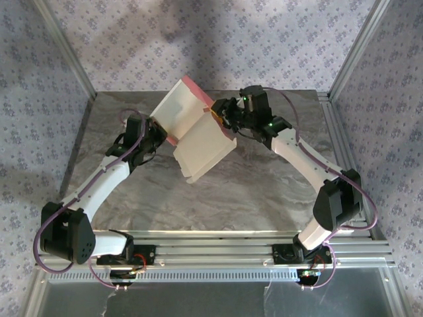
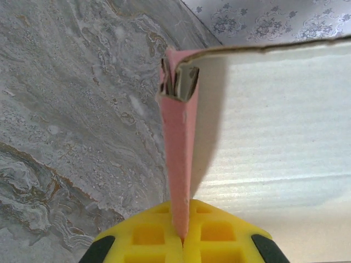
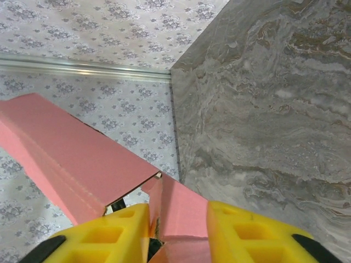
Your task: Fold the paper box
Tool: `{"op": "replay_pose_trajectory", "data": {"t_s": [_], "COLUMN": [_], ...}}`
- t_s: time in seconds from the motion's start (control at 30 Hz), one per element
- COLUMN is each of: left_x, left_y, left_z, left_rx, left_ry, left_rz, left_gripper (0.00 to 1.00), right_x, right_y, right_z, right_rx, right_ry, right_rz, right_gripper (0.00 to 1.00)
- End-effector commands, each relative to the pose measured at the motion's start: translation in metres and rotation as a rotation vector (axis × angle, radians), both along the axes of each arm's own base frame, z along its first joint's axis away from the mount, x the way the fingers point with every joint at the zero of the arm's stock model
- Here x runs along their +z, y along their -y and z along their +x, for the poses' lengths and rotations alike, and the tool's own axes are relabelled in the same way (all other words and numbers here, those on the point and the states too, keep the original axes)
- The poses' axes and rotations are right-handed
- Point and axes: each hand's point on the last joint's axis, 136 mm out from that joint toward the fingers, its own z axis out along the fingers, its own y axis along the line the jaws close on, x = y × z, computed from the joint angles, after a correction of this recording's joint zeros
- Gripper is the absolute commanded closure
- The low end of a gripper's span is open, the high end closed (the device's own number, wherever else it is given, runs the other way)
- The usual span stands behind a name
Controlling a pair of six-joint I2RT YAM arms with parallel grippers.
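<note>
The paper box (image 1: 198, 132) is half folded and held up over the table, its pale inside facing the top camera and a pink-red edge along its far side. My left gripper (image 1: 158, 129) is at its left side. In the left wrist view a thin pink flap (image 2: 178, 153) runs straight into my left gripper (image 2: 184, 238), whose yellow pads are shut on it, with the whitish panel (image 2: 263, 120) to the right. My right gripper (image 1: 221, 117) is at the box's right corner. In the right wrist view a folded pink tab (image 3: 186, 211) fills the space between the yellow fingers (image 3: 120, 233) of my right gripper (image 3: 178, 230).
The grey marbled table (image 1: 264, 191) lies below the box. Patterned walls and aluminium frame posts (image 1: 350, 53) stand close at the back and sides. The arm bases sit on the rail (image 1: 218, 251) at the near edge.
</note>
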Motion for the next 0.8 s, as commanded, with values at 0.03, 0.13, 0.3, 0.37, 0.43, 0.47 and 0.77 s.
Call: {"op": "replay_pose_trajectory", "data": {"t_s": [0.03,0.13,0.3,0.37,0.43,0.47,0.77], "left_x": [0.035,0.035,0.035,0.035,0.036,0.035,0.036], "left_y": [0.013,0.012,0.009,0.007,0.006,0.005,0.007], "left_z": [0.001,0.000,-0.002,-0.003,-0.004,-0.004,-0.006], "left_rx": [-0.048,-0.048,-0.058,-0.068,-0.083,-0.094,-0.227], "left_ry": [0.081,0.080,0.075,0.065,0.054,0.042,-0.025], "left_rz": [-0.033,-0.027,0.011,0.046,0.079,0.098,0.196], "left_gripper": [1.00,1.00,1.00,1.00,1.00,1.00,1.00], "right_x": [-0.007,-0.004,0.007,0.019,0.034,0.042,0.102], "right_y": [-0.003,-0.002,0.005,0.013,0.021,0.025,0.077], "right_z": [-0.005,-0.006,-0.009,-0.014,-0.020,-0.024,-0.047], "right_rx": [0.018,0.017,0.024,0.035,0.059,0.086,0.212], "right_ry": [-0.013,-0.009,0.020,0.066,0.127,0.167,0.439], "right_rz": [-0.053,-0.058,-0.089,-0.123,-0.159,-0.167,-0.163], "right_gripper": [0.77,0.84,0.69,0.63,0.58,0.56,0.56]}}
